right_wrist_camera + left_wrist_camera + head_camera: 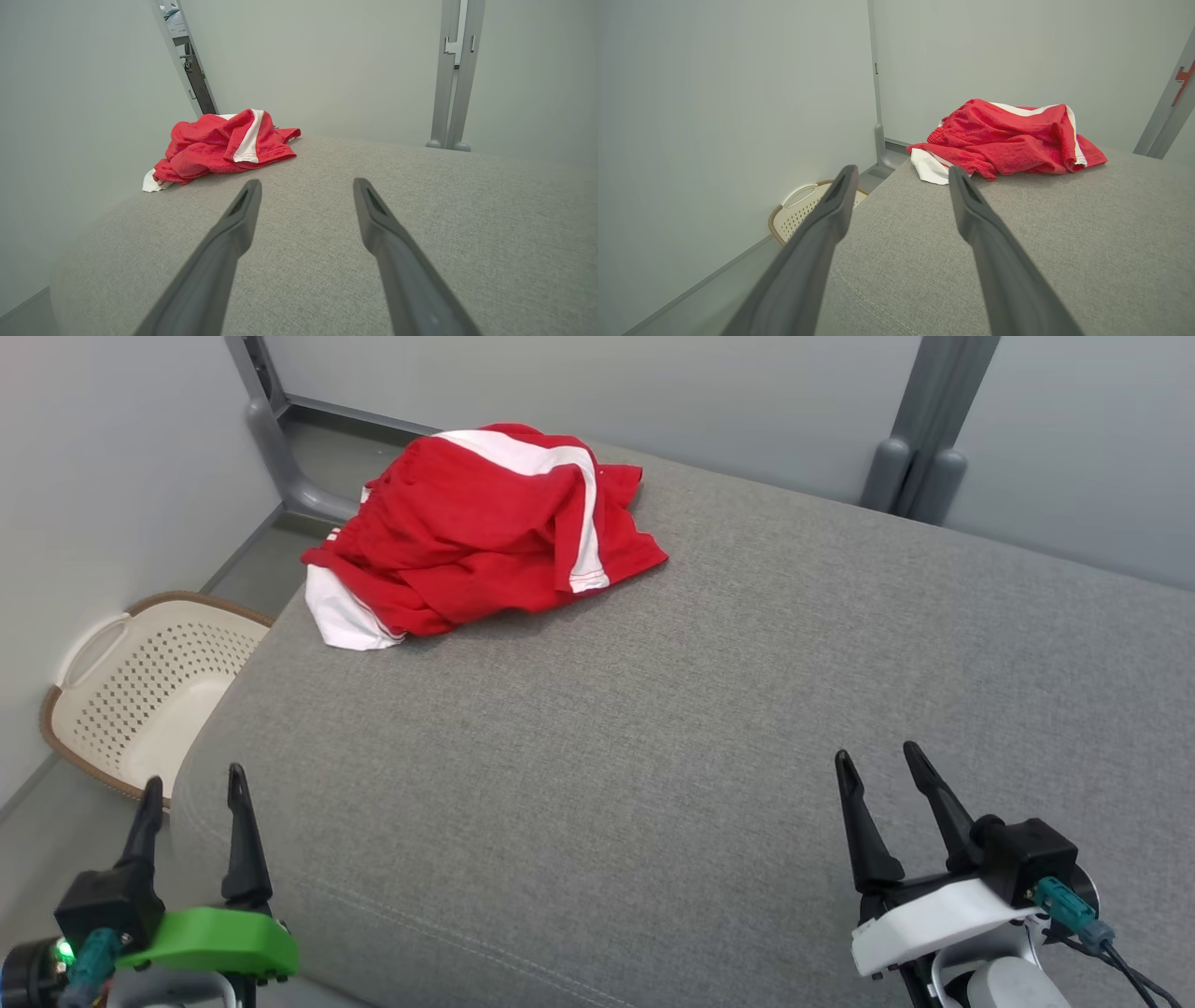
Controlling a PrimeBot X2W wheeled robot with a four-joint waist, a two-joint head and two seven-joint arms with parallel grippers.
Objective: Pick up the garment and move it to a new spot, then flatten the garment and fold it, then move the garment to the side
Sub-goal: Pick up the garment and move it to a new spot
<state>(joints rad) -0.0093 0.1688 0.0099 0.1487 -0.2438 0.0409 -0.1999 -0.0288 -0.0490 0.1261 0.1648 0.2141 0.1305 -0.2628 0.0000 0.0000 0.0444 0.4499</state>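
A red garment (485,527) with white stripes lies crumpled in a heap at the far left corner of the grey padded table (709,709). It also appears in the left wrist view as the garment (1008,140) and in the right wrist view as the garment (224,147). My left gripper (194,784) stands open at the table's near left corner, far from the cloth. My right gripper (878,756) is open over the near right part of the table. Both hold nothing. From the wrist cameras, the left gripper (901,175) and right gripper (306,186) point toward the heap.
A cream perforated laundry basket (140,691) sits on the floor left of the table, also seen as the basket (803,210). Grey walls and metal posts (920,448) close in the back and left. The table's left edge drops off beside my left gripper.
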